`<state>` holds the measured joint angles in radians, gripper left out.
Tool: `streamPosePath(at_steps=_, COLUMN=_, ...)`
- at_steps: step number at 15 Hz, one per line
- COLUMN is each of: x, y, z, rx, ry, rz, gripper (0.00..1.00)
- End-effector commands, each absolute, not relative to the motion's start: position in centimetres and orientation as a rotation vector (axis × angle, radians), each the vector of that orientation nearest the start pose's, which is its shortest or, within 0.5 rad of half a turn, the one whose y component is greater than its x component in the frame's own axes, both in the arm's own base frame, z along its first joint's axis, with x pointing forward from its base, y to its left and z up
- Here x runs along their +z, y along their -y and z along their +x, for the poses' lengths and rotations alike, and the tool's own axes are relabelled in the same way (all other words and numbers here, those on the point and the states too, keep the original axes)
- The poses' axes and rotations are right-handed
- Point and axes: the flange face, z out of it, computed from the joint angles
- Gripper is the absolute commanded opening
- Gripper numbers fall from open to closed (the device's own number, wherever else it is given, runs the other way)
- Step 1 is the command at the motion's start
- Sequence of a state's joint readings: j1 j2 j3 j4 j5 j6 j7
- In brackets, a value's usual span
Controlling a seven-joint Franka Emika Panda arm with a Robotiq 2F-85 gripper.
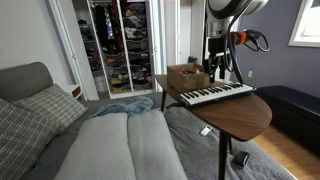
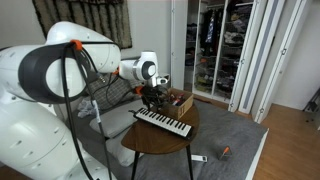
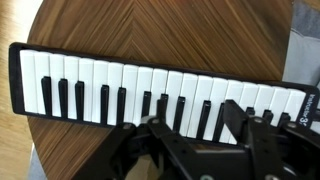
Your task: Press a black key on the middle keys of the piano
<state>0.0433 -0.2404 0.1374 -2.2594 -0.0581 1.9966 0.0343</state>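
The piano (image 1: 215, 95) is a slim white keyboard lying on a round wooden table (image 1: 250, 115); it also shows in an exterior view (image 2: 163, 122) and fills the wrist view (image 3: 120, 80). My gripper (image 1: 218, 72) (image 2: 152, 100) points down just above the middle keys (image 3: 185, 95). In the wrist view its two black fingers (image 3: 192, 125) stand apart, with white and black keys showing between them. It is open and holds nothing. No fingertip touches a key.
A brown cardboard box (image 1: 187, 76) (image 2: 180, 102) stands on the table right behind the piano. A grey bed (image 1: 120, 140) lies beside the table. An open closet (image 1: 120, 40) is at the back. A small object (image 2: 224, 151) lies on the floor.
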Motion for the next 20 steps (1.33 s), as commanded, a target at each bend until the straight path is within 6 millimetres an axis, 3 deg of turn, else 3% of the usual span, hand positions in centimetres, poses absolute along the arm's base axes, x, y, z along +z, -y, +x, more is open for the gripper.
streamPosePath(at_steps=1, x=45.3, y=-8.2, z=49.0, rx=0.023, ry=0.327, rz=-3.218, gripper=0.32)
streamPosePath(at_steps=6, x=43.8, y=-8.0, z=50.0, rx=0.034, ry=0.337, rz=-3.209, gripper=0.00)
streamPosePath(at_steps=20, x=40.4, y=-7.5, z=50.4, rx=-0.034, ry=0.303, rz=-3.175, gripper=0.00)
